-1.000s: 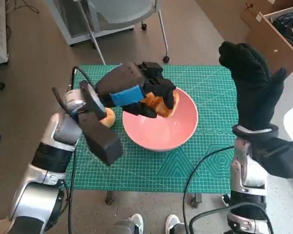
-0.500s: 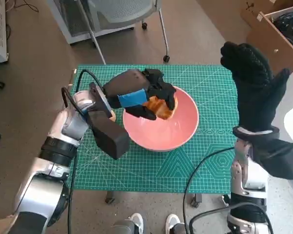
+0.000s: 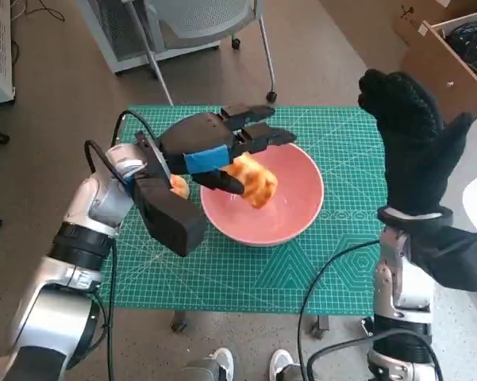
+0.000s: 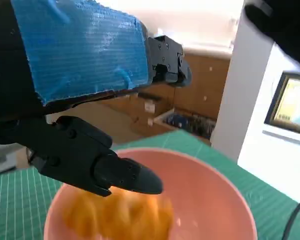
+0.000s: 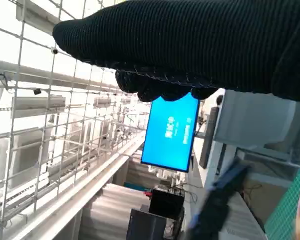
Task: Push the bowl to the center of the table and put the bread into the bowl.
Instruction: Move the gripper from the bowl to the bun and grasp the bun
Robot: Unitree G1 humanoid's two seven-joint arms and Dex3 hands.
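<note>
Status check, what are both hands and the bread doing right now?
Left hand open above bowl. Bread free of the fingers, over the bowl. Right hand raised, empty. Second bread piece beside bowl.

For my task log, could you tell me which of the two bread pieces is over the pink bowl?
The larger bread piece, just below the left hand's spread fingers over the bowl; the other bread piece lies on the green mat beside the bowl.
</note>
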